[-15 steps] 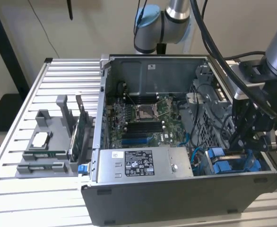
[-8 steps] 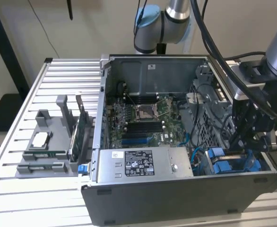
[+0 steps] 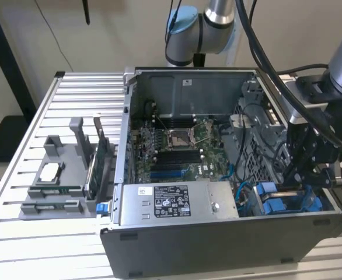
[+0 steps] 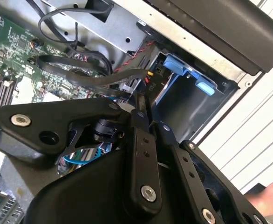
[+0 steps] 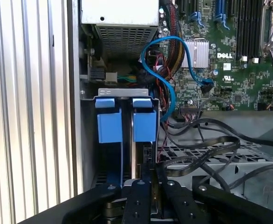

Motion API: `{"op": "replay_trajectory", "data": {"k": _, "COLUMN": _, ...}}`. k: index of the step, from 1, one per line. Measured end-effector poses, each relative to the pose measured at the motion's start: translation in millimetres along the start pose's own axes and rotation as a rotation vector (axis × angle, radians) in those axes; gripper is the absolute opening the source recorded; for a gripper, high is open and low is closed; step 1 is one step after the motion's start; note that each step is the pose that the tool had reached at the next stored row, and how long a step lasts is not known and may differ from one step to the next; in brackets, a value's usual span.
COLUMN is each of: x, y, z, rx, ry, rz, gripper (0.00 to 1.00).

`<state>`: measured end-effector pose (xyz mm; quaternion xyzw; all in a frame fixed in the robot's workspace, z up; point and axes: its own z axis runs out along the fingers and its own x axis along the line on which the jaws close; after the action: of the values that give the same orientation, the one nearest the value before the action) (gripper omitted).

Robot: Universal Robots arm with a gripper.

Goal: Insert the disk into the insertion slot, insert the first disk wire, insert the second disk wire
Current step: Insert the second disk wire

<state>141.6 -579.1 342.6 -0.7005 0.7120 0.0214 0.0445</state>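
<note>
Closest to the lens in the first wrist view, my gripper (image 5: 148,184) looks pinched together over something thin, though what it holds I cannot tell. Straight ahead of it stands the disk (image 5: 143,125) on edge in its blue carrier, seated in the insertion slot (image 5: 87,140), long axis running away from me.

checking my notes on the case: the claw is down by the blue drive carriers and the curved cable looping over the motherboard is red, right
Not quite. The claw is indeed down by the blue drive carriers, but the curved cable looping over the motherboard is blue, not red, as the first wrist view shows.
</note>
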Motion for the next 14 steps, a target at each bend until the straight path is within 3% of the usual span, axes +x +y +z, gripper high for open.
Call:
{"op": "replay_trajectory", "data": {"k": 8, "x": 0.6, "y": 5.0, "z": 6.1, "rx": 0.0109, "ry": 0.0010, "rz": -0.001, "gripper": 0.16}}
{"op": "replay_trajectory", "data": {"k": 10, "x": 0.7, "y": 6.3, "z": 7.3, "rx": 0.0110, "ry": -0.0017, "rz": -0.001, "gripper": 0.16}}
{"op": "replay_trajectory", "data": {"k": 14, "x": 0.0, "y": 8.1, "z": -1.9, "rx": 0.0113, "ry": -0.0001, "rz": -0.001, "gripper": 0.23}}
